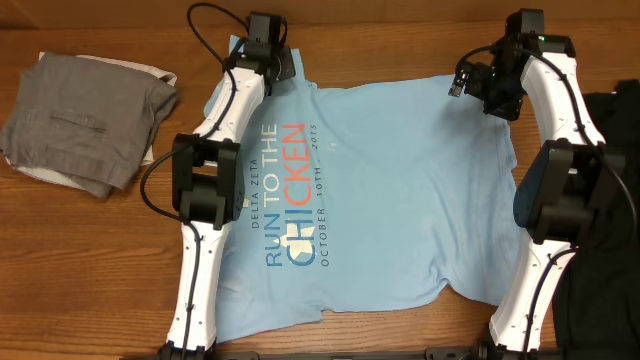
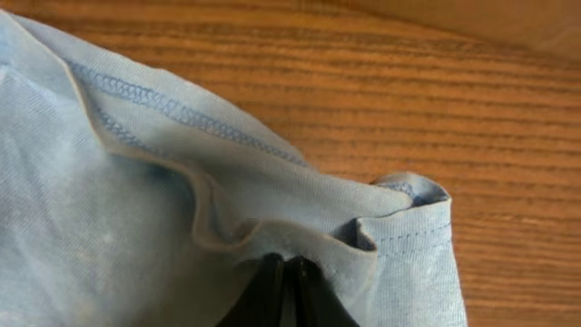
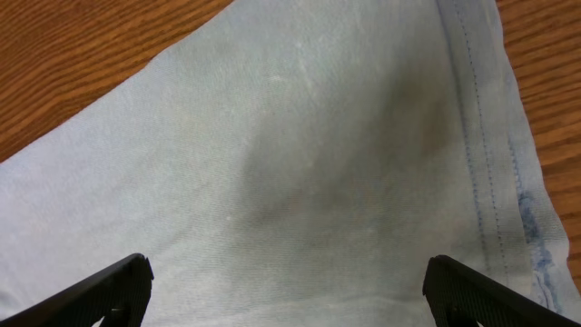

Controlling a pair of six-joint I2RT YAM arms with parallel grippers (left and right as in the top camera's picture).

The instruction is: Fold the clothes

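Observation:
The clothes, a light blue T-shirt [image 1: 400,180], lie spread on the wooden table with the "RUN TO THE CHICKEN" print facing up. My left gripper [image 1: 272,62] is at the shirt's far left corner. In the left wrist view its black fingers [image 2: 272,286] stand pressed together on a bunched fold of the shirt's hemmed edge [image 2: 163,104]. My right gripper [image 1: 470,82] hovers over the far right part of the shirt. In the right wrist view it [image 3: 286,277] stands wide open above smooth fabric [image 3: 300,154], with nothing between its fingers.
A folded grey garment [image 1: 90,120] lies at the table's left side. A dark cloth [image 1: 615,200] sits at the right edge. Bare wood [image 1: 400,40] shows beyond the shirt's far edge.

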